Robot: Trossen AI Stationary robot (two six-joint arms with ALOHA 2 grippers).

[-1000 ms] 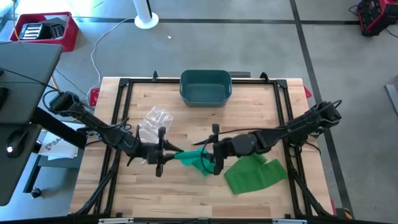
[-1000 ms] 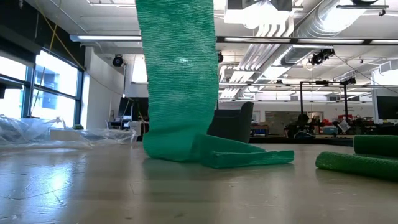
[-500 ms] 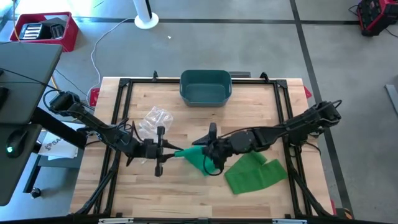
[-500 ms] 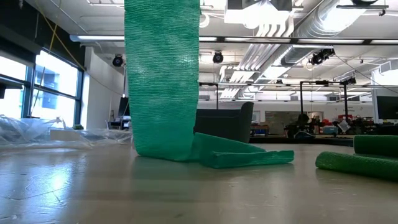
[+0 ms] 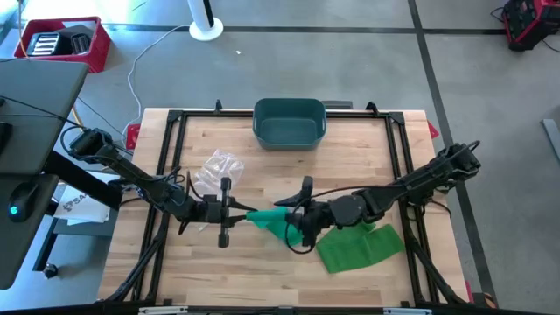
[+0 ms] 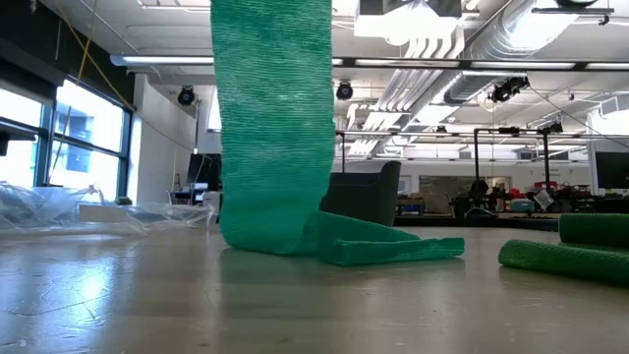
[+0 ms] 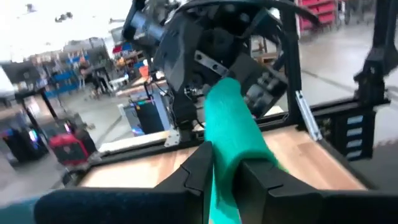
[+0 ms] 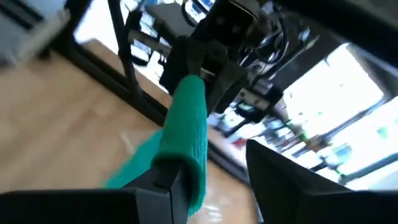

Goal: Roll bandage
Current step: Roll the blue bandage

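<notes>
Two dark grippers meet over the middle of the pale wooden table [image 5: 262, 271], each on one end of a short rolled length of green bandage [image 5: 271, 220] stretched level between them. The left gripper [image 5: 241, 213] has its fingers [image 7: 200, 169] still slightly apart at the bandage's left end, one of them inside the roll's round open end in the left wrist view. The right gripper [image 5: 295, 221] has the bandage's other end lying against one of its fingers [image 8: 171, 180], but its other finger stands clear of the cloth, so the pincer is apart rather than clamped. The bandage is a soft, open-weave elastic mesh with a fine ribbed texture; from the held roll a wide flat band hangs straight down to the tabletop, where its tail lies in loose folds [image 6: 388, 246]. To the right and a little nearer lies a crumpled heap of lighter green bandage [image 5: 357, 245], its edge showing as a thick rounded fold in the low view. At the far edge of the table sits a dark teal plastic bin [image 5: 290, 122] with rounded corners; nothing shows inside it. Left of centre lies a crinkled clear plastic wrapper [image 5: 216, 171]. A black metal frame [image 5: 175, 122] borders the table.
</notes>
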